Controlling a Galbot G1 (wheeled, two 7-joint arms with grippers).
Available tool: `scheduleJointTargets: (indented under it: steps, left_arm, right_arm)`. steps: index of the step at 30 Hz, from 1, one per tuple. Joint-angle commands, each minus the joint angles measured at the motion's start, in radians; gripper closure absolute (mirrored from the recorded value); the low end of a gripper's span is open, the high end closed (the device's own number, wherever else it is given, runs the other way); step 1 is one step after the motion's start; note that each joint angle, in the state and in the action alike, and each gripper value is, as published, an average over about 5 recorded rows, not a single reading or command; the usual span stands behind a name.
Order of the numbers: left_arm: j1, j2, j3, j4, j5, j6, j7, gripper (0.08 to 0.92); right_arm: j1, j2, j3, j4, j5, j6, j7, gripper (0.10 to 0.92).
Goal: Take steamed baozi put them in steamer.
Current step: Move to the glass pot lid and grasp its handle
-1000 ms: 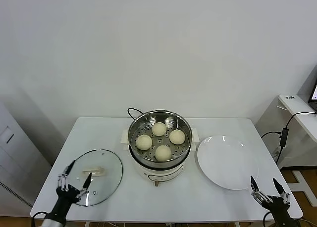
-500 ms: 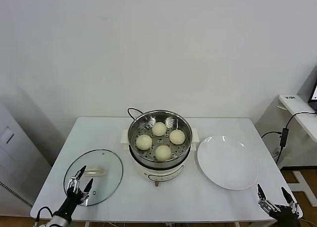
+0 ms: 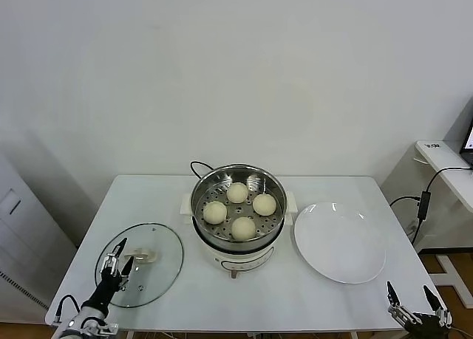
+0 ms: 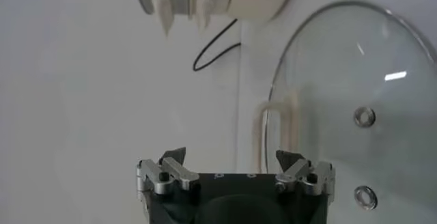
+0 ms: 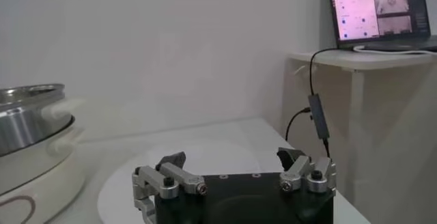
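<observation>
Head view: four buns (image 3: 239, 208) sit inside the steel steamer (image 3: 238, 215) at the middle of a white table (image 3: 295, 295). A glass lid (image 3: 140, 264) lies flat to its left, an empty white plate (image 3: 340, 241) to its right. The left gripper (image 3: 117, 261) hovers over the lid's near edge, fingers spread wide. The right gripper (image 3: 418, 314) hangs open at the table's near right corner, holding nothing.

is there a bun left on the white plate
No, the white plate is bare; all four buns sit in the steamer.
</observation>
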Motion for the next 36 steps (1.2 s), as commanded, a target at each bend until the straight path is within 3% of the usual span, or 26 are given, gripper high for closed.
scheduleJointTargets:
  steps: [1,12,27,36]
  left_arm:
    - [-0.053,0.005,0.024,0.041,0.036,0.057,-0.026,0.177]
    - [-0.086,-0.013,0.057,0.060,0.035,0.096,-0.028,0.206]
    - [-0.045,0.000,0.052,-0.001,-0.058,0.071,-0.086,0.628]
    - [-0.023,0.129,0.026,-0.143,-0.239,0.144,0.041,0.868]
  right_arm:
    - [-0.008,0.005,0.003,-0.004,-0.007,0.005,-0.004,0.203]
    - [-0.011,0.004,0.001,-0.012,-0.011,0.011,-0.011,0.203]
    - [-0.017,0.007,0.001,-0.016,-0.014,0.027,-0.015,0.203]
    - [-0.007,-0.002,-0.006,-0.012,-0.015,0.019,-0.028,0.203]
